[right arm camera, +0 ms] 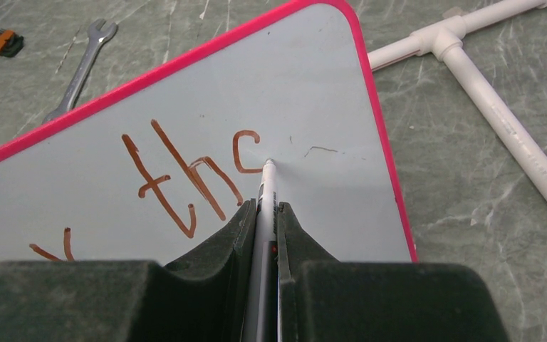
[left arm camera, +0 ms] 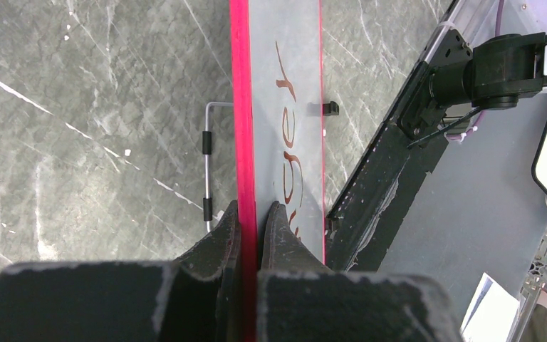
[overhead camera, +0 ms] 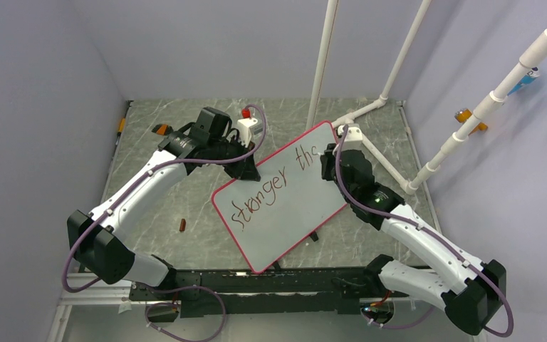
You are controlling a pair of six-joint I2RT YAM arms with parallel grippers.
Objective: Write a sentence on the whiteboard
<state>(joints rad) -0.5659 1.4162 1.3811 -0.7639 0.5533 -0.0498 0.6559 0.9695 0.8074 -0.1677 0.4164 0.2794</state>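
the glossy white, pink-rimmed whiteboard (overhead camera: pixel 292 228) leans mid-tabletop, its rim pinched by the left gripper (left arm camera: pixel 256 214). the dark-red sentence (overhead camera: pixel 263 192) stops mid-second-word; the right gripper (right arm camera: pixel 265 206) clamps a slim white marker (right arm camera: pixel 267 182) there. more likely remains.

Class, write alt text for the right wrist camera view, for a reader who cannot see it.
The right hand grips a white marker, tip on the pink-rimmed whiteboard just right of dark-red handwritten letters reading "thc". A wrench lies on the grey marbled table beyond the board, white PVC pipes to its right.
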